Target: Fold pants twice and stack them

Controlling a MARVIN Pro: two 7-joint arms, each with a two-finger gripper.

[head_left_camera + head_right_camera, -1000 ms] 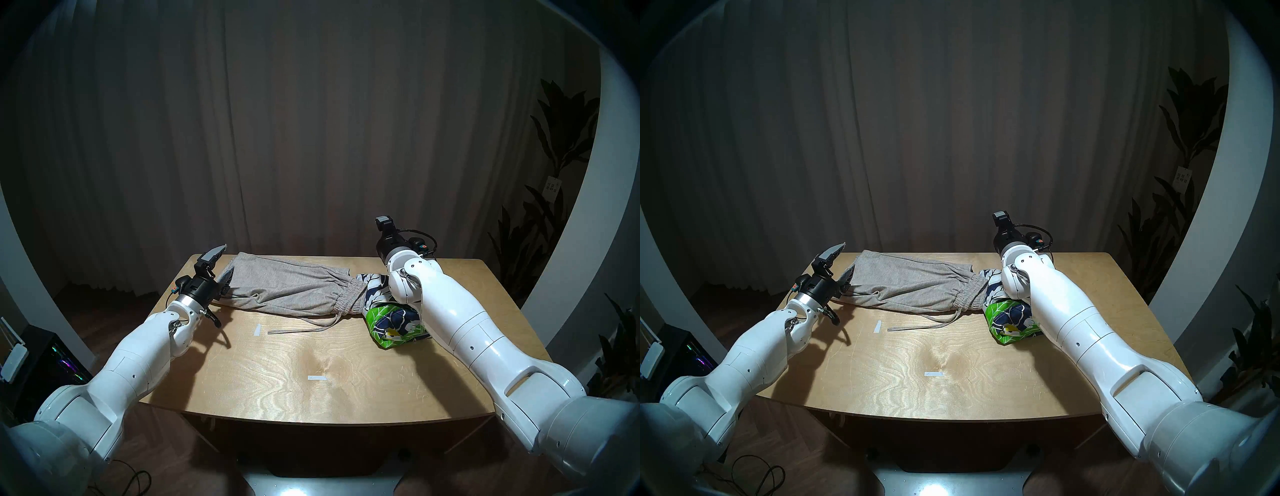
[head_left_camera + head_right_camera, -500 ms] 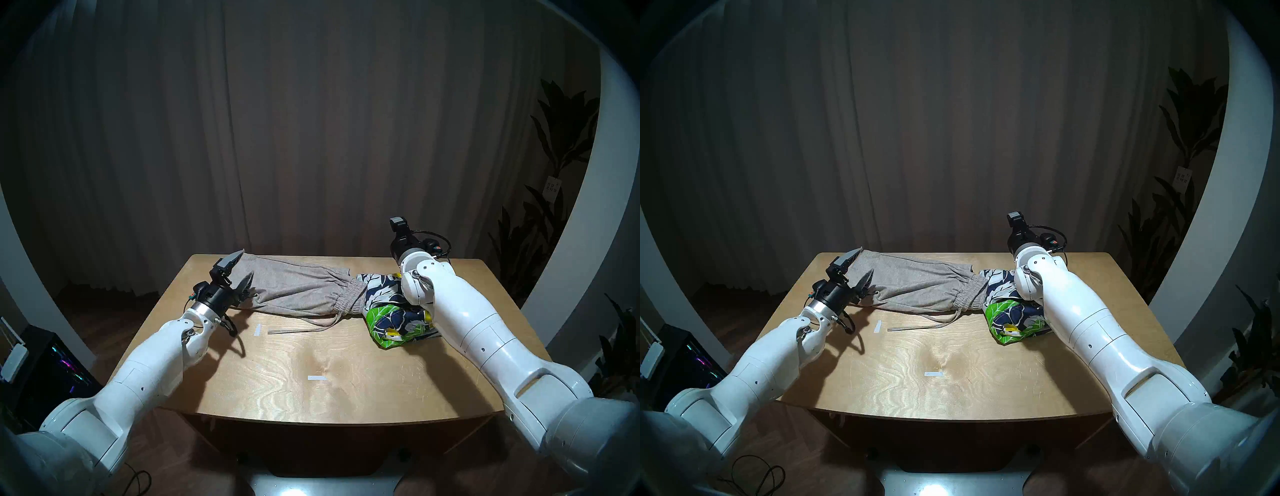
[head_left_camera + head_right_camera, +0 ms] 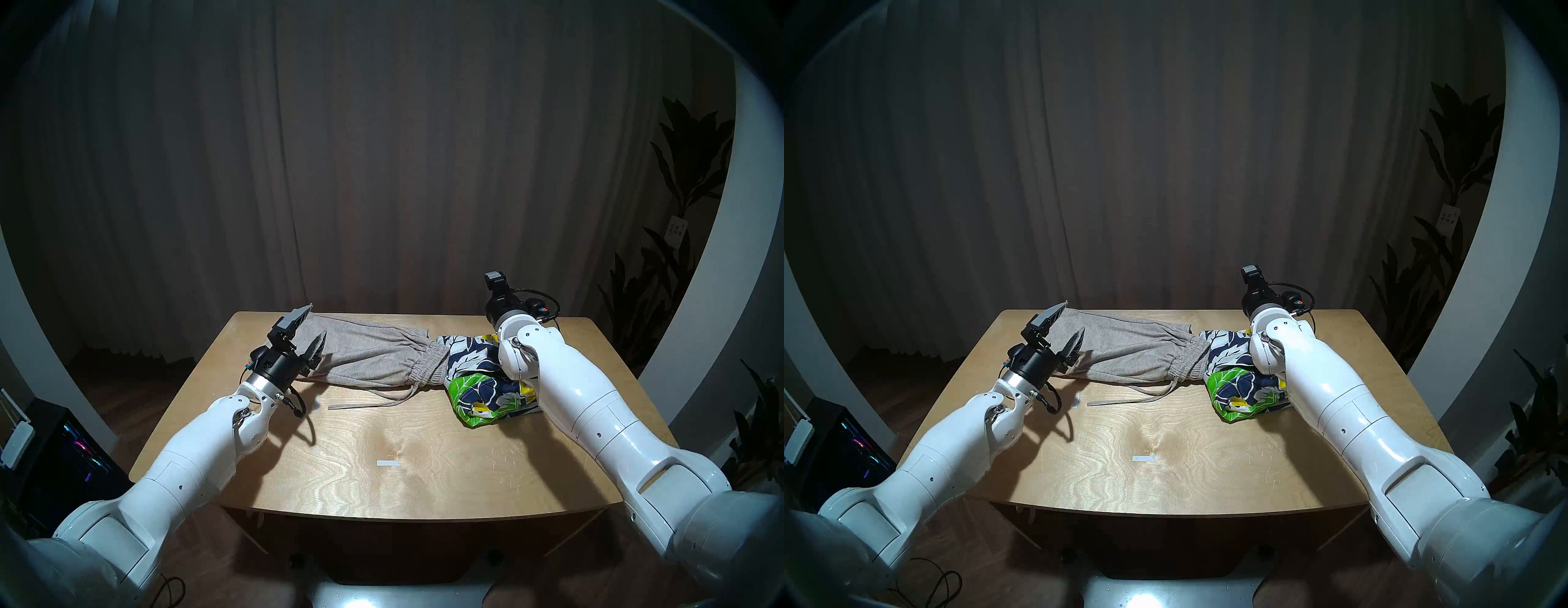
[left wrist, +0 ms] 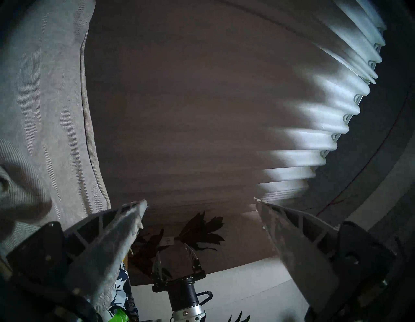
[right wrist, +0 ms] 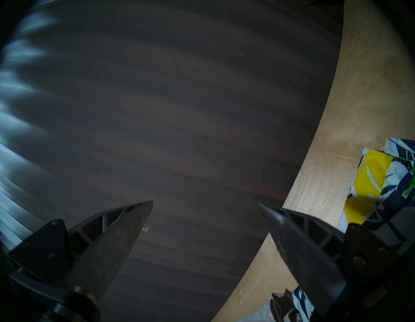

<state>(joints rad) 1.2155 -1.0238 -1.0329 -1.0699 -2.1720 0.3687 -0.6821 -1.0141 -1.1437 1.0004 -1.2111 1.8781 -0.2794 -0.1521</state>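
Over grey pants (image 3: 373,354), left gripper (image 3: 316,325) shifted rightward, jaws apart, empty

A: Any lettering on the grey pants (image 3: 373,352) or the floral shorts (image 3: 479,382)?

B: None — the grey knit is plain, and the shorts show only a leaf print in navy, white, green and yellow.

A: The table (image 3: 382,475)?

B: Small pale tape strips (image 3: 388,463) on the wood, blank.

A: Anything in the room?

B: A small white tag (image 3: 677,232) hangs in the dark plant (image 3: 679,178) at right. It carries dark marks — too small and blurred to read. In the left wrist view the same tag (image 4: 168,241) is no clearer.

A: So nothing legible.

B: Nothing legible.
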